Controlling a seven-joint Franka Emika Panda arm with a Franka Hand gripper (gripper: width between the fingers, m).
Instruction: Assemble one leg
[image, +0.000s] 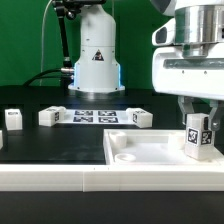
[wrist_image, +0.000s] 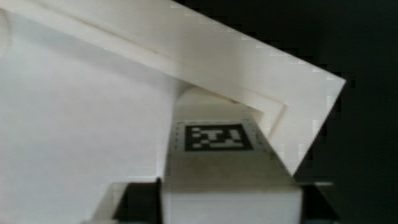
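My gripper (image: 199, 132) is shut on a leg (image: 198, 138), a small white block with a black-and-white tag. It holds the leg upright over the corner of the wide white panel (image: 150, 152) nearest the exterior view's right. In the wrist view the leg (wrist_image: 221, 160) runs from between the dark fingers (wrist_image: 141, 203) down to the panel's raised corner rim (wrist_image: 267, 75). Whether the leg's lower end touches the panel I cannot tell. Other legs lie on the black table: one at the far left (image: 12, 120), one left of centre (image: 50, 117), one right of centre (image: 141, 118).
The marker board (image: 95, 116) lies flat between the two middle legs. The robot's white base (image: 95, 60) stands behind it before a green backdrop. A white ledge (image: 60, 178) runs along the table's front edge.
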